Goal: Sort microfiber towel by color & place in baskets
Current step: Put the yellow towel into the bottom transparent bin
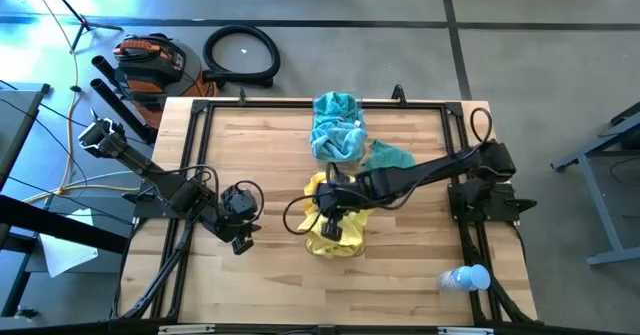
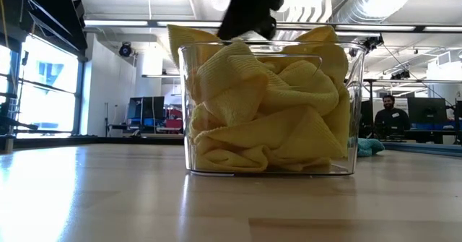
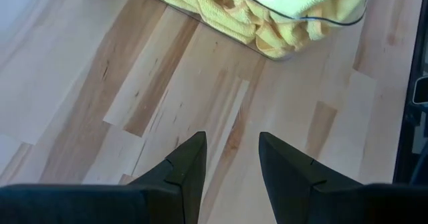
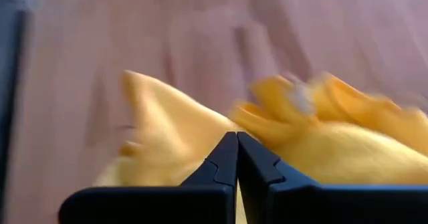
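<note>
A clear basket (image 2: 271, 112) stands on the table, heaped with yellow towels (image 1: 335, 237) that rise above its rim. My right gripper (image 4: 237, 138) hangs over that heap with its fingers shut, and nothing shows between them. Farther back, a second clear basket (image 1: 337, 127) is full of teal towels. One teal towel (image 1: 388, 157) lies flat on the table beside it. My left gripper (image 3: 231, 140) is open over bare wood to the left of the yellow basket (image 3: 267, 23). My right gripper points down from above at the top of the yellow heap (image 2: 249, 43). Whether its shut fingers touch the cloth, I cannot tell.
A white plastic bottle (image 1: 465, 278) lies near the table's near right corner. Black frame rails (image 1: 190, 165) run along the table's edges. Bare wood stretches across the left and near parts of the table. A person (image 2: 390, 115) sits far off in the room behind.
</note>
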Tool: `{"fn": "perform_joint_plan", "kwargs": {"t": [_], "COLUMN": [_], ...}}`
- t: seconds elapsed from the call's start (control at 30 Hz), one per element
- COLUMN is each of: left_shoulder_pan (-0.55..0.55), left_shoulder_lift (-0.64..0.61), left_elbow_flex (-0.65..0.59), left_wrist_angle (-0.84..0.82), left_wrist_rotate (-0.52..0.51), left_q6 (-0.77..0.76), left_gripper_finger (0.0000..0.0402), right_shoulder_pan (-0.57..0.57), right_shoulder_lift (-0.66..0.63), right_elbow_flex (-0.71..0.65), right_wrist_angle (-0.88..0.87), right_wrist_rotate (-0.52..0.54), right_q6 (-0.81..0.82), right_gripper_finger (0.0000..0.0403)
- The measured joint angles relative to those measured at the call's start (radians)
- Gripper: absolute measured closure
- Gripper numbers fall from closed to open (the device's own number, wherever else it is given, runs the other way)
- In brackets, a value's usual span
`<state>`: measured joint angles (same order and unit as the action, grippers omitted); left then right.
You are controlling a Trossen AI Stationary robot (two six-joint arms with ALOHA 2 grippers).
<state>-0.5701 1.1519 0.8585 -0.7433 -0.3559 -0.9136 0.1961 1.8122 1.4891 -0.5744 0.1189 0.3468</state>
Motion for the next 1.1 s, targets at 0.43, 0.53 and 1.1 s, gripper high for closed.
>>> {"fn": "perform_joint_plan", "kwargs": {"t": [0.43, 0.53, 1.1], "left_shoulder_pan": [0.000, 0.000, 0.000], "left_shoulder_lift": [0.000, 0.000, 0.000], "left_elbow_flex": [0.000, 0.000, 0.000], "left_wrist_angle": [0.000, 0.000, 0.000], "left_wrist_rotate": [-0.007, -0.007, -0.007], "left_q6": [0.001, 0.001, 0.001], "left_gripper_finger": [0.0277, 0.0277, 0.0277], "right_shoulder_pan": [0.047, 0.047, 0.046], "right_shoulder_lift": [0.135, 0.180, 0.169], "right_elbow_flex": [0.002, 0.002, 0.002], "right_wrist_angle": [0.077, 0.079, 0.062], "right_wrist_rotate": [-0.061, -0.060, -0.068], "right_q6": [-0.041, -0.035, 0.040], "right_gripper_finger": [0.0403, 0.0403, 0.0403]}}
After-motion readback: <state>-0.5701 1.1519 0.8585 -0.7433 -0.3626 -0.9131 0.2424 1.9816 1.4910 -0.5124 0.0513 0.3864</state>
